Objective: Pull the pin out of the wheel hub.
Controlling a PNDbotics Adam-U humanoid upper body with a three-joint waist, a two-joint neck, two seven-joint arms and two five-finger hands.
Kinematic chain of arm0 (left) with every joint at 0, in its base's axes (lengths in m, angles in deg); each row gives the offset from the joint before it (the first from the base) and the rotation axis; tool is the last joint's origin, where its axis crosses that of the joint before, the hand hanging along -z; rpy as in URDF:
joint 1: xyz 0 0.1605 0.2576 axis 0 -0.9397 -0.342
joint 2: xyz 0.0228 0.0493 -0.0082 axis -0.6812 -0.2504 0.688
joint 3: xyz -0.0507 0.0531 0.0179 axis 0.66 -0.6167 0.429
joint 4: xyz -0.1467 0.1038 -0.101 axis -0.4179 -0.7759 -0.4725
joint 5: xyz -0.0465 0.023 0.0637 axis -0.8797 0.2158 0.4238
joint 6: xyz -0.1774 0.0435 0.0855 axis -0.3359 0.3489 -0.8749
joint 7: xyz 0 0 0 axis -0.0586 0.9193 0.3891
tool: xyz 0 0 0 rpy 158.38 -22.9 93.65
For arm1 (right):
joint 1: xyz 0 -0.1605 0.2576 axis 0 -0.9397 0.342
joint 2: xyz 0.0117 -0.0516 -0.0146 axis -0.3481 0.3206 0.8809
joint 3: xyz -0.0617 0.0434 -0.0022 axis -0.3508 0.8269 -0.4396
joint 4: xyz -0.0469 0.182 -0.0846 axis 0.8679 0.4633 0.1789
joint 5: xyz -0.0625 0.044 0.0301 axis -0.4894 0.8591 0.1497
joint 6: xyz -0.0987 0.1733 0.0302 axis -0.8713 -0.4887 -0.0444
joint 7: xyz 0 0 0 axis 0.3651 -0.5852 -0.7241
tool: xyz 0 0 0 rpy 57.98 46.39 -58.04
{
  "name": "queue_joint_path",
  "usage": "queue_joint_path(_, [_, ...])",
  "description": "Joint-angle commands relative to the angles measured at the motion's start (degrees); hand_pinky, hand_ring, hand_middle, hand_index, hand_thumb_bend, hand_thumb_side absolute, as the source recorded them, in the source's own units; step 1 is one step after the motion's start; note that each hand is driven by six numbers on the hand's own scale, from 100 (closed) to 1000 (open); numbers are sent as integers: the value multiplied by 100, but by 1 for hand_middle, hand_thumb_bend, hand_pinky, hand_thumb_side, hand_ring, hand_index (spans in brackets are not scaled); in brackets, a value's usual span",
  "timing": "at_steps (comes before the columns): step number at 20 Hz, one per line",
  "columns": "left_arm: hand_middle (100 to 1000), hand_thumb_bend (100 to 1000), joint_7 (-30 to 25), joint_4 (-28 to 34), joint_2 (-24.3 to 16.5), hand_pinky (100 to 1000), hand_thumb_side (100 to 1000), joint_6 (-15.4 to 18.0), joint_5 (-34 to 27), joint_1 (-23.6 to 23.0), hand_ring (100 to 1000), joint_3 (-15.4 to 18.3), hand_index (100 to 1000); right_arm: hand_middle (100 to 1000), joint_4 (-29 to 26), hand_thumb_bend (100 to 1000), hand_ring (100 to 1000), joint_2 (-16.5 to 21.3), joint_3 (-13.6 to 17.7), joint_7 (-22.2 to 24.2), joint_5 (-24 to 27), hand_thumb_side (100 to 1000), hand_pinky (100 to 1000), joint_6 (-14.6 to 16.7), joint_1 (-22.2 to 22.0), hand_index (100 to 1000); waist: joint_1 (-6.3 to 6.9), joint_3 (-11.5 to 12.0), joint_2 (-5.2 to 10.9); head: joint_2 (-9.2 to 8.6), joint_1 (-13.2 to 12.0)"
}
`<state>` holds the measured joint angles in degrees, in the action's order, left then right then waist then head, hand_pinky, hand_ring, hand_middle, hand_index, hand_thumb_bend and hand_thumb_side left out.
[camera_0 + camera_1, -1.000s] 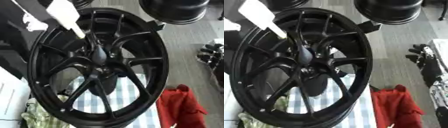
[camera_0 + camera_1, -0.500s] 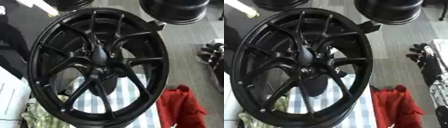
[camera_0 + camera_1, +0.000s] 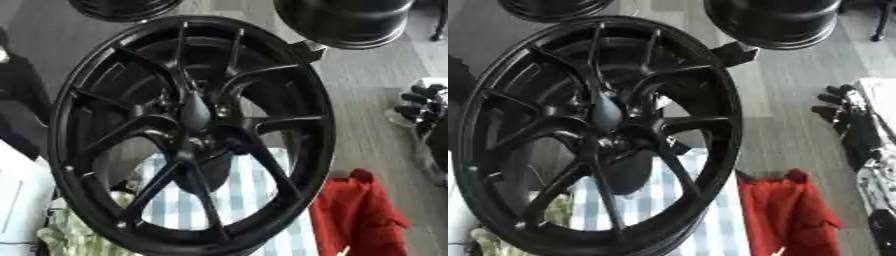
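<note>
A large black spoked wheel (image 3: 289, 85) stands tilted and fills most of both views. At its hub (image 3: 197, 137) a dark, tapered pin (image 3: 194, 111) sticks out toward me, and nothing is touching it. My right hand (image 3: 839, 106) shows at the right edge, well clear of the rim, with its black fingers relaxed and holding nothing. My left hand does not show. A dark shape (image 3: 19, 92) lies at the left edge, and I cannot make out what it is.
Two more black wheels (image 3: 346, 20) (image 3: 122, 7) lie at the top. A red cloth (image 3: 359, 210) lies at the lower right. A blue-and-white checked cloth (image 3: 236, 200) shows through the spokes, a greenish cloth (image 3: 70, 235) is at the lower left, and a white surface (image 3: 17, 200) is at the left.
A white object that reached over the rim's upper left a second ago has withdrawn out of view. The wheel, the pin and my right hand have not moved.
</note>
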<state>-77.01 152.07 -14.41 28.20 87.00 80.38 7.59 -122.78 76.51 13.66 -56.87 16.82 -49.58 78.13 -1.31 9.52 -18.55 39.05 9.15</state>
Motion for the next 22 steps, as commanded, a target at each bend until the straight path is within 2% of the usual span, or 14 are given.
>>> queue_joint_path(1, [483, 132, 54, -163, -212, 716, 140, -22, 365, -191, 608, 248, 484, 749, -106, 100, 732, 174, 85, -32, 37, 812, 924, 14, 22, 835, -3, 8, 86, -106, 28])
queue_joint_path(2, [519, 105, 26, -231, -163, 734, 158, -27, 429, -269, 641, 278, 539, 749, -103, 100, 732, 170, 87, -33, 39, 812, 924, 14, 25, 835, -9, 7, 85, -103, 23])
queue_joint_path(5, [586, 100, -168, -391, -7, 770, 170, -20, 455, -429, 706, 314, 638, 750, -84, 100, 732, 167, 84, -33, 44, 813, 924, 9, 33, 835, -14, 6, 89, -53, -36])
queue_joint_path(6, [639, 110, -255, -415, 36, 792, 173, -3, 440, -465, 744, 310, 709, 750, -80, 100, 732, 167, 81, -29, 43, 812, 924, 9, 35, 835, -16, 5, 92, -32, -49])
queue_joint_path(8, [737, 185, -489, -441, 106, 827, 172, 48, 417, -520, 799, 281, 820, 750, -78, 100, 731, 169, 78, -21, 47, 811, 924, 11, 42, 835, -20, 3, 99, -10, -71])
queue_joint_path(9, [761, 241, -606, -446, 124, 848, 276, 79, 431, -535, 819, 274, 851, 750, -78, 100, 731, 170, 78, -18, 51, 811, 924, 12, 44, 835, -22, 2, 102, -14, -77])
queue_joint_path(10, [764, 268, -686, -441, 136, 853, 361, 112, 479, -542, 823, 277, 855, 750, -78, 100, 731, 170, 78, -16, 55, 811, 924, 12, 45, 835, -24, 1, 104, -24, -77])
queue_joint_path(12, [767, 283, -741, -443, 159, 856, 449, 155, 572, -553, 825, 287, 863, 750, -76, 100, 731, 170, 75, -12, 61, 811, 924, 12, 44, 835, -27, 2, 107, -47, -82])
queue_joint_path(22, [753, 196, -709, -493, 224, 845, 366, 202, 446, -554, 816, 289, 849, 750, -62, 100, 732, 184, 66, -3, 45, 812, 924, 8, 31, 835, -25, 14, 117, -78, -84])
